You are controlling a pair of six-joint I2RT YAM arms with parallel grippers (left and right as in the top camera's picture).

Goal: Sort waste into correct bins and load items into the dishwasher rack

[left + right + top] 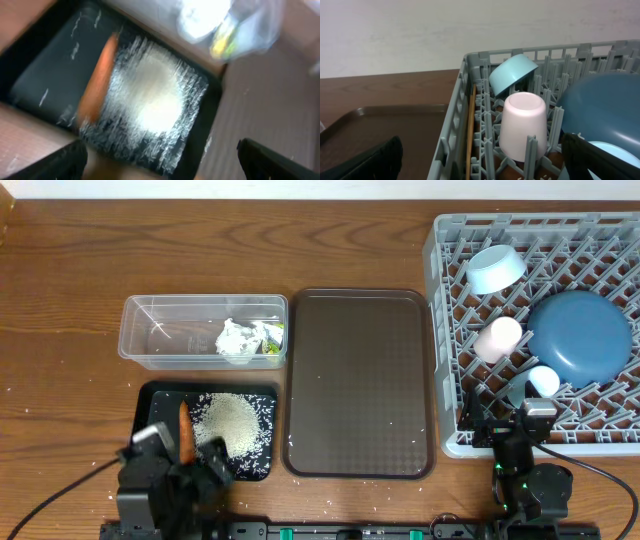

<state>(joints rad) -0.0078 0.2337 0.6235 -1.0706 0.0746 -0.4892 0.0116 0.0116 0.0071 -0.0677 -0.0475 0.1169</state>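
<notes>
The clear tub (150, 335) holds the crumpled white-and-green wrapper (240, 338). In front of it the black tray (155, 405) carries the orange carrot (185, 432) and a heap of rice (232, 423). My left gripper (185, 454) hovers open over the tray's near edge, holding nothing; its view shows the carrot (97, 82) and rice (155, 100), blurred. The grey rack (445, 280) at the right holds the bowl (495, 268), pink cup (498, 338), blue plate (582, 335) and light-blue cup (543, 381). My right gripper (508, 423) stands open and empty at the rack's near left corner, facing the pink cup (522, 125).
A brown serving tray (360, 380) lies between the bins and the rack. A wooden chopstick (471, 130) stands along the rack's left wall (454, 135). A few stray rice grains dot the table near the black tray.
</notes>
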